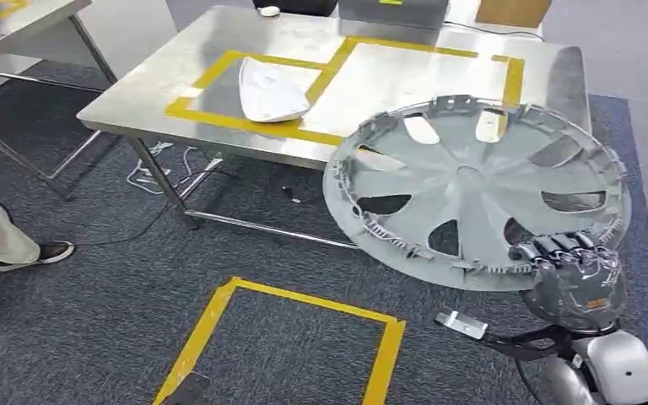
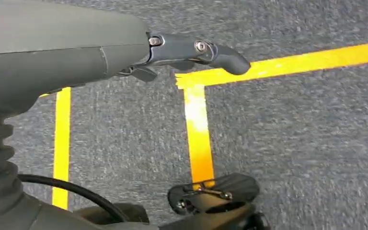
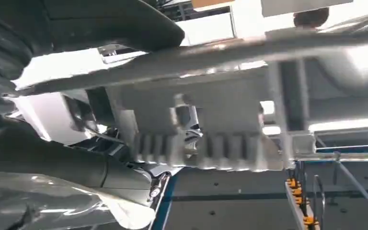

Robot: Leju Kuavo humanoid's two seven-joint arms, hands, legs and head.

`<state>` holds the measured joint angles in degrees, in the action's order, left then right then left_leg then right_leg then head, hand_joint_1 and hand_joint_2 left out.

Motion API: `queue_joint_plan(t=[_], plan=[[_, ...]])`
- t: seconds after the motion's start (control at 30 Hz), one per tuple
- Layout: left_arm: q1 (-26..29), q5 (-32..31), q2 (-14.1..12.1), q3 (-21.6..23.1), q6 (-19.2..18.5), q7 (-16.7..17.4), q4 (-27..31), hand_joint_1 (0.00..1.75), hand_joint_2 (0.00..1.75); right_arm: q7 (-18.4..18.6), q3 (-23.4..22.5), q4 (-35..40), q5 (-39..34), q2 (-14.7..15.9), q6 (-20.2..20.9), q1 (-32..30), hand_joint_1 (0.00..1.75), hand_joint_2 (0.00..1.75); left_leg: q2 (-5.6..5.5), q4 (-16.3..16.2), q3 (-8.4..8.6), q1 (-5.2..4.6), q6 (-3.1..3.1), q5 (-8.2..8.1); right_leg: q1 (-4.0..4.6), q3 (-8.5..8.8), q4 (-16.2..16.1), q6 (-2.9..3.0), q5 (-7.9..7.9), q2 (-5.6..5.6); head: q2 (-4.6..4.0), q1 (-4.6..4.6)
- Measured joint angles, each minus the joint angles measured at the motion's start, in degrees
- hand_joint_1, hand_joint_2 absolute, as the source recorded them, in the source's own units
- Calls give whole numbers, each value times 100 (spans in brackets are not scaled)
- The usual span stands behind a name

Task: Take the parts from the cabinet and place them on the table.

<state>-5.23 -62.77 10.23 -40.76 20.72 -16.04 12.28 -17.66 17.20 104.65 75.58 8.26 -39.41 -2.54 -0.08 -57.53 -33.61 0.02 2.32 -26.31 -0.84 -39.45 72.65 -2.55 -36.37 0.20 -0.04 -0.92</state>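
My right hand [image 1: 569,270] grips the lower rim of a large silver wheel cover [image 1: 472,190], which hangs tilted in the air in front of the steel table [image 1: 135,105], overlapping its near right edge. Seen from the right wrist, the cover's ribbed rim [image 3: 211,120] sits between the thumb and the fingers [image 3: 52,163]. A white moulded part [image 1: 270,89] lies on the table inside a yellow taped rectangle [image 1: 219,67]. My left hand [image 2: 76,52] hangs over the carpet, one dark finger [image 2: 196,50] stretched out, holding nothing.
A second taped rectangle [image 1: 506,72] marks the table's right half. A yellow taped square [image 1: 304,304] lies on the carpet before me. Cables [image 1: 160,169] trail under the table. A person's shoe [image 1: 46,251] is at the left, near another table [image 1: 17,25].
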Motion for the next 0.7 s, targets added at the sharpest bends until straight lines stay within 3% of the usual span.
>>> queue_joint_plan(t=[0.03,0.07,0.13,0.17,0.2,0.27,0.33,0.4,0.43,0.5,0.53,0.57,0.6,0.67,0.7], plan=[[1,0,0,0,0,0,0,0,175,0,0,-9,2,0,2,-6,175,175,1,-2,2,1,-1,-6,-5,-206,302,-21,-31,-4,2,-6],[1,2,0,0,0,2,0,0,175,0,0,-22,11,2,2,-12,175,175,0,-2,12,6,-2,-15,-14,-265,300,-36,90,-5,0,-4],[0,2,7,0,0,0,0,0,175,4,7,-50,20,0,2,-18,175,175,-12,-16,47,25,-34,-49,-49,2,-410,-61,623,-16,0,-4],[0,2,13,-2,0,0,0,0,175,11,4,-59,20,2,0,-10,175,175,-24,-48,61,41,-70,-82,-73,265,-994,-80,924,-38,0,-6],[1,6,4,-2,0,2,0,0,175,20,4,-70,22,2,0,2,175,175,-31,-76,52,27,-114,-115,-74,400,-1264,-98,883,-50,0,-19],[2,17,9,-2,0,0,0,0,175,33,9,-77,26,0,2,18,175,175,-35,-131,9,-8,-172,-133,-55,463,-1342,22,864,-26,2,-15],[7,22,4,-2,0,0,0,0,175,42,9,-90,33,2,2,9,175,175,-25,-121,32,1,-190,-130,-30,458,-1328,91,848,-9,0,-13],[-4,24,7,-2,0,0,0,0,175,42,9,-96,35,0,2,9,175,175,-20,-264,-11,14,-254,-280,-69,495,-1353,173,852,-22,0,-4],[-5,24,9,-2,0,-2,0,0,175,44,7,-98,35,2,2,11,175,175,-20,-569,-141,18,-274,-462,-68,503,-1353,211,843,-30,0,24],[7,31,9,-2,0,-2,0,0,175,57,4,-107,33,2,0,22,175,175,-20,-1532,-592,30,-297,-879,-54,506,-1350,239,829,-30,2,24],[15,37,9,-2,-2,-2,0,0,175,59,9,-111,35,2,2,20,175,175,-20,-1854,-753,30,-295,-954,-46,514,-1350,248,823,-27,0,26],[19,37,9,-2,-2,-2,0,0,175,61,9,-122,35,2,2,19,175,175,-20,-1910,-801,30,-289,-889,-40,529,-1350,253,815,-20,0,24],[19,42,9,-2,-2,-2,0,0,175,61,9,-135,35,2,2,18,175,175,-20,-1721,-725,28,-268,-705,-32,548,-1349,257,806,-11,0,26],[15,44,4,-2,-2,-2,0,0,175,61,9,-138,35,2,2,17,175,175,-21,-828,-348,12,-187,-166,-18,606,-1350,242,777,2,0,22],[18,44,2,-2,-2,-4,0,0,175,61,9,-138,35,2,2,17,175,175,-23,-349,-157,-16,-120,30,-21,624,-1356,232,761,1,0,26]])
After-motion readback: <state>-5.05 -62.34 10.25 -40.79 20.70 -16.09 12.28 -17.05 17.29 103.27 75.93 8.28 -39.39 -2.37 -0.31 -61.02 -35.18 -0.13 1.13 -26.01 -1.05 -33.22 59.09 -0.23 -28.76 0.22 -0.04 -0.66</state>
